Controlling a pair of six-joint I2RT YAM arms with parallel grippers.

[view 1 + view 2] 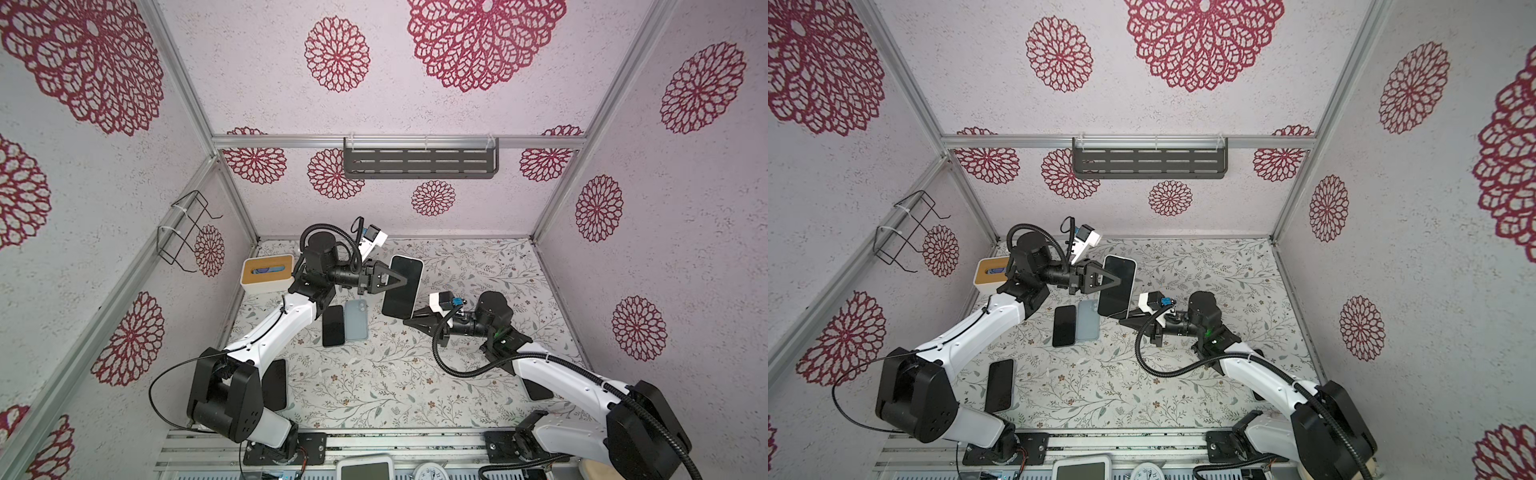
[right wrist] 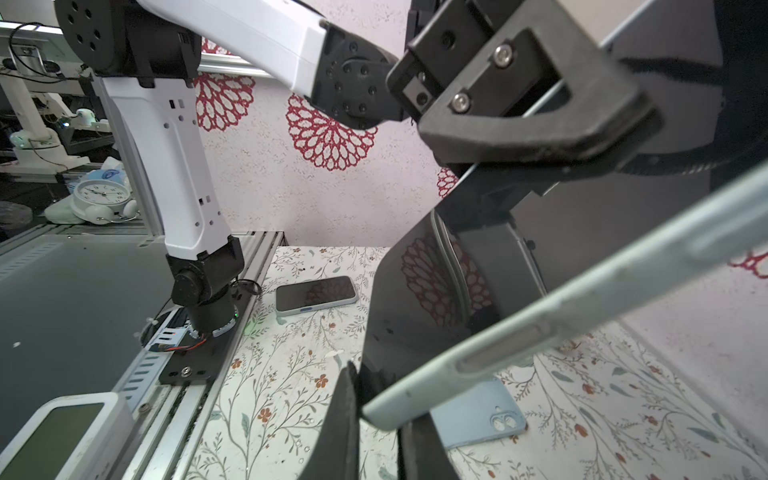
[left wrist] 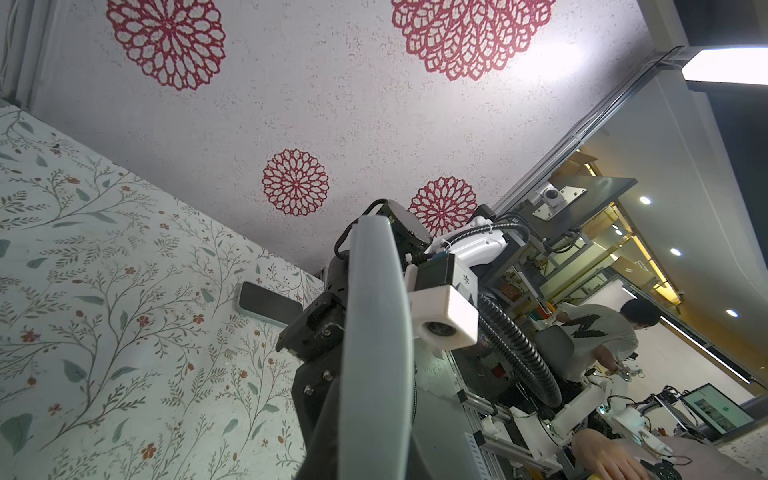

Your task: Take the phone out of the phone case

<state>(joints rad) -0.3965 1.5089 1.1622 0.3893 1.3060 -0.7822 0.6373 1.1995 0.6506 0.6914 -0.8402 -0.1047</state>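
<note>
In both top views we see the phone (image 1: 401,300) (image 1: 1116,297), dark screen up and seated in its pale phone case (image 1: 419,286). It is held above the flowered table (image 1: 374,386) near the middle of the scene. The left gripper (image 1: 405,279) is clamped across the phone from the left, one finger lying on the glass. The right gripper (image 1: 406,320) pinches the near end of the phone case from the right.

Only the right wrist view shows us that pinch closely. There the case's corner sits between the two dark fingers (image 2: 349,428), and its side edge with the long button runs off diagonally. The left wrist view gives us little more than the case's edge (image 3: 374,353), seen end on.

Just left of the held phone, a bare phone (image 1: 333,326) and an empty case (image 1: 356,321) lie side by side on the table. A third phone (image 1: 999,384) lies near left, half covered by the left arm in a top view. A fourth phone (image 1: 536,390) lies near right, mostly under the right arm. From above we cannot see the lower finger of either gripper beneath the phone.
</note>
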